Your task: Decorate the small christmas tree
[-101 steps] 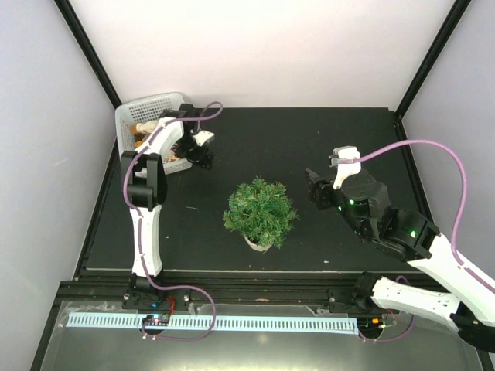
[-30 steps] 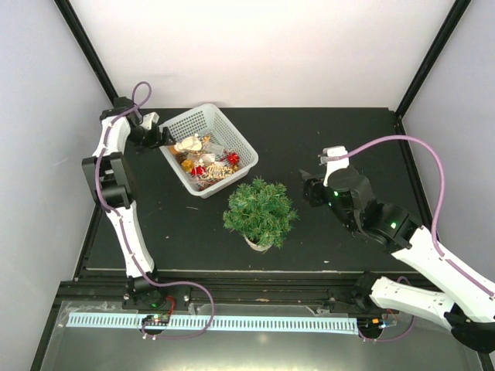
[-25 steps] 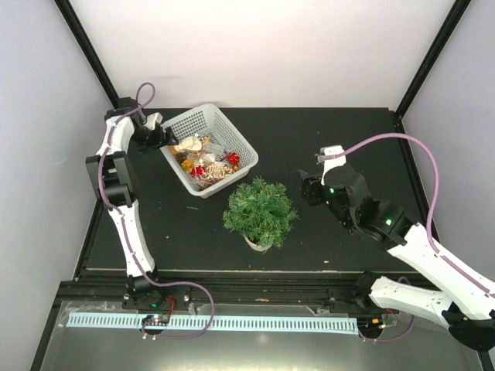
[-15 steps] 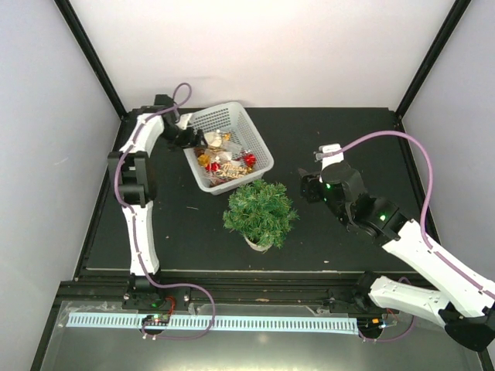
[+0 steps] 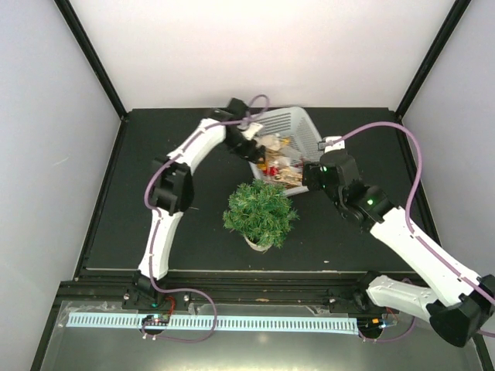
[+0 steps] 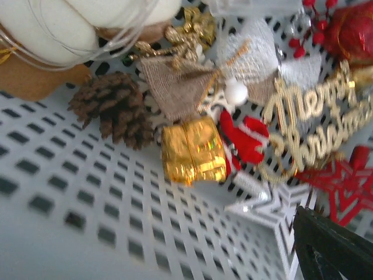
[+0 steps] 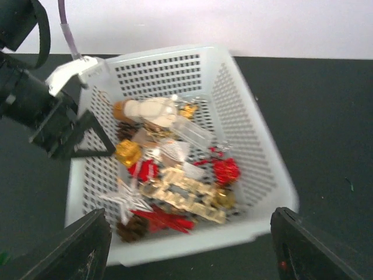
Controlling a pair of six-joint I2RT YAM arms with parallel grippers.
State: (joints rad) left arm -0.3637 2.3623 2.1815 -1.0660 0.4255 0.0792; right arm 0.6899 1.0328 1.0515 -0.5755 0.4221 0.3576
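Black fingers of the left gripper (image 7: pixel 70 142) stand apart astride one side wall of the white mesh basket (image 7: pixel 175 53), one finger inside by the ornaments (image 6: pixel 192 150). The right gripper (image 5: pixel 308 178) hovers at the basket's right-hand side, jaws wide apart and empty. The small christmas tree (image 5: pixel 261 210) stands just beside the basket, toward the arms' bases.

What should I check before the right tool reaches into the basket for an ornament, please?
1. Right tool open and empty: ok.
2. Basket directly under the right tool: not ok; the tool is at its right-hand side.
3. Left tool clear of the basket: not ok; it sits at the left wall, with one finger apparently inside.
4. Gold gift box free to lift: cannot tell; it lies against a red ornament.
5. Small christmas tree upright, no ornament visible on it: ok.
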